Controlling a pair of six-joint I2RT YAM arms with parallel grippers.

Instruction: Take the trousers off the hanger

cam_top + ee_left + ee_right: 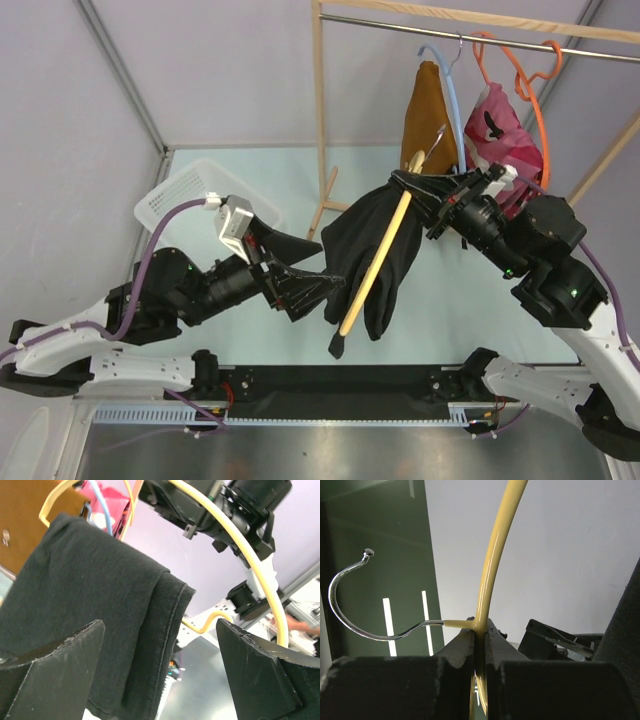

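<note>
The black trousers (370, 250) hang folded over the pale yellow hanger (385, 250), which is held tilted above the table. My right gripper (428, 198) is shut on the hanger's neck, just below the metal hook; the right wrist view shows the fingers clamped on the yellow plastic (495, 555). My left gripper (325, 265) is open at the trousers' left edge. In the left wrist view the trousers (100, 605) hang between the spread fingers (65, 665), nearer the left one, and the hanger (240, 545) arcs above.
A wooden rack (322, 120) stands behind, with a mustard-brown garment (430, 110) on a light blue hanger (450, 80) and a pink patterned garment (495, 125) on an orange hanger (530, 90). A white basket (195, 200) sits at the back left.
</note>
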